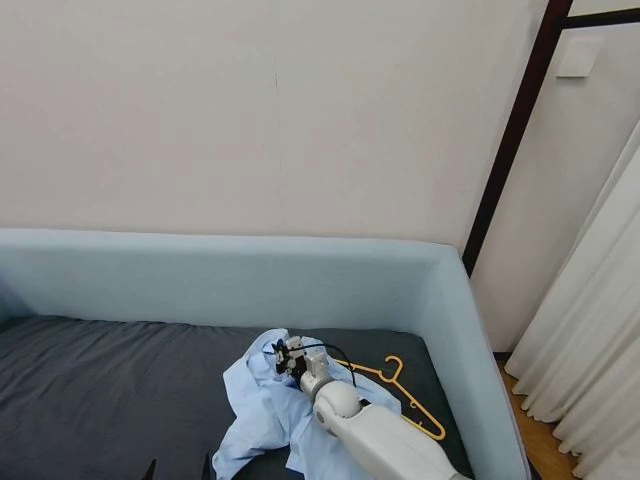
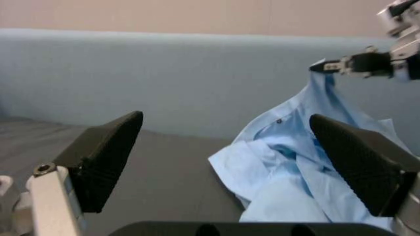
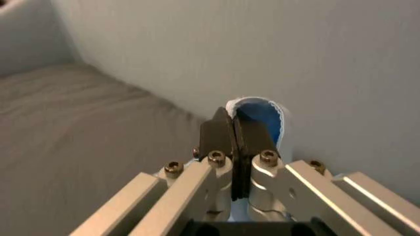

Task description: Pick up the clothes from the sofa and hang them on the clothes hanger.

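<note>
A light blue shirt (image 1: 255, 410) lies crumpled on the sofa's dark grey seat (image 1: 100, 390). My right gripper (image 1: 283, 352) is shut on a fold of it near the backrest, lifting that edge a little; the wrist view shows the gripper (image 3: 233, 123) pinching the blue fabric (image 3: 262, 109). A yellow clothes hanger (image 1: 402, 388) rests flat on the seat just right of the shirt, partly covered by my right arm. My left gripper (image 2: 229, 147) hovers low at the seat's front, open wide, facing the shirt (image 2: 295, 177) and apart from it. Farther off there, the right gripper (image 2: 351, 64) holds the shirt's raised edge.
The sofa's pale blue backrest (image 1: 220, 280) runs behind the shirt, and its right armrest (image 1: 470, 370) stands close beside the hanger. White curtains (image 1: 590, 380) hang to the right. The seat's left half is bare cushion.
</note>
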`<state>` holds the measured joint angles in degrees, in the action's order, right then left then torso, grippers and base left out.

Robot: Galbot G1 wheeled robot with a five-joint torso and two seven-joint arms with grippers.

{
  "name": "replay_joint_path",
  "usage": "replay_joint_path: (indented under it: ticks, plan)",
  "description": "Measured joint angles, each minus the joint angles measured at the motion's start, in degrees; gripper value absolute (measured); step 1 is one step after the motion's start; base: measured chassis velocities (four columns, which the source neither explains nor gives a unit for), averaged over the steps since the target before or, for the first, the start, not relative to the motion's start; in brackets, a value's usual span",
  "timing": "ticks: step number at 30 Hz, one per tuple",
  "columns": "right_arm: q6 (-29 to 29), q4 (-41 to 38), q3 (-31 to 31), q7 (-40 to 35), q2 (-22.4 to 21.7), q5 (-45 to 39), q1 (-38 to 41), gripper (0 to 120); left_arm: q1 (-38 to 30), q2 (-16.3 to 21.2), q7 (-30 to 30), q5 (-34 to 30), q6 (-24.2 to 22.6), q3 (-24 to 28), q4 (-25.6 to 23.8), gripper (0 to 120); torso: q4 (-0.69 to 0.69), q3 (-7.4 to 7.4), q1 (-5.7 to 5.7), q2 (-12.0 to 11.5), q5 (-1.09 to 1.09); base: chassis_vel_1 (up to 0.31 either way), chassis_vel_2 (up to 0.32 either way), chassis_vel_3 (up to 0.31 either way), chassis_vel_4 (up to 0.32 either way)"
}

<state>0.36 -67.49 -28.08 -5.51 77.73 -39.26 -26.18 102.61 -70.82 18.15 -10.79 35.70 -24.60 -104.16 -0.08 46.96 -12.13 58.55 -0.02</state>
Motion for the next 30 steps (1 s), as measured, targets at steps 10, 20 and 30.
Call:
replay_joint_path:
  ticks: [10,20,30]
  plan:
    - [-1.2,-17.5,-2.5,-3.1,-12.7,3.0,4.3,0,-8.4,11.5,0.8,-14.3,-9.0,1.1,-3.1,99,0.01,0.01,0.00,0.0,-0.02,0.000,0.000,0.000,0.000]
    - [0.0,-24.3,-1.8,-0.2,-15.9,-0.8,8.5,0,-16.1,19.2,-0.4,-21.0,-13.1,2.4,0.2,99,0.06,0.01,-0.01,0.0,-0.03,0.000,0.000,0.000,0.000]
    - [0.6,-29.5,-4.5,1.9,-18.1,-1.6,11.1,0,-25.4,24.8,-8.5,-26.6,-13.4,5.5,8.3,99,0.00,0.01,-0.01,0.0,-0.02,0.000,0.000,0.000,0.000]
